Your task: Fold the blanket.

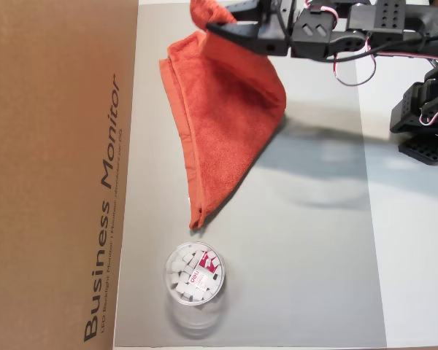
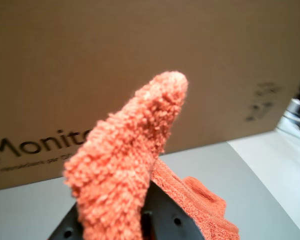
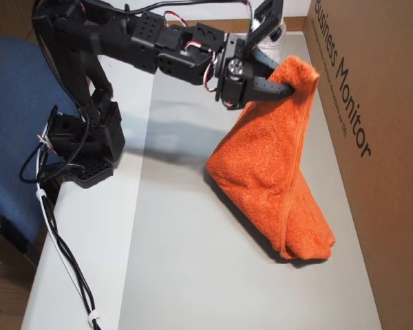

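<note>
- The blanket (image 1: 226, 124), an orange-red terry-cloth towel with flat hemmed bands, hangs in a draped, roughly triangular sheet. One bunched part is lifted off the grey tabletop mat (image 1: 314, 277), and the lower end rests on the mat near the edge that meets the brown cardboard monitor box (image 1: 51, 175).
- The black two-finger gripper (image 3: 289, 86) is clenched on that raised part of the blanket (image 3: 275, 172). In the wrist view a tuft of the blanket (image 2: 125, 160) sticks up above the black jaw.
- In an overhead view the low tip of the cloth lies just beside a clear round plastic tub of white pieces (image 1: 194, 274), which stands nearer the mat's bottom edge.
- Handling, as I judge it: the cloth is light, limp and thick-piled. It will sag, trail and drag on the mat, not keep a shape, and its loops should give the jaws good friction.
- The hemmed edge band or a corner looks the best place to hold, since it is flatter and firmer than the pile. A pinch of several layers, as now, may let one layer slip free.
- A trailing end could knock the tub.
</note>
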Motion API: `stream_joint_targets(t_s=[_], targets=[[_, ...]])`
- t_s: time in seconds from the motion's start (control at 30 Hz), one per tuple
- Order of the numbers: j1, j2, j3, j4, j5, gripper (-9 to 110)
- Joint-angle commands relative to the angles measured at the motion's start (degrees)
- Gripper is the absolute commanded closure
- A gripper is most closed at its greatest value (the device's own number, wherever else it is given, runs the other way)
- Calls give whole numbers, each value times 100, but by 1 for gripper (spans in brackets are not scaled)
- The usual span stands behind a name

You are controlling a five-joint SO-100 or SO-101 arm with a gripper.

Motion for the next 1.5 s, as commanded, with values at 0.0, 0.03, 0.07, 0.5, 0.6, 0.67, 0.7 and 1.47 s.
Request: stream_joint_targets(t_s=[0.0, 0.03, 0.07, 0.5, 0.6, 0.67, 0.7, 1.47], targets=[[-316, -123, -571, -53, -281, 102], [-422, -185, -615, -62, -360, 102], [-519, -246, -650, -62, -439, 102], [-1960, -571, -387, -62, -1670, 102], [-2241, -571, -114, -62, -1907, 102], [-2382, -563, 114, -70, -2109, 102], [-2435, -563, 237, -70, -2215, 102], [-3190, -1433, 905, -650, -3401, 102]])
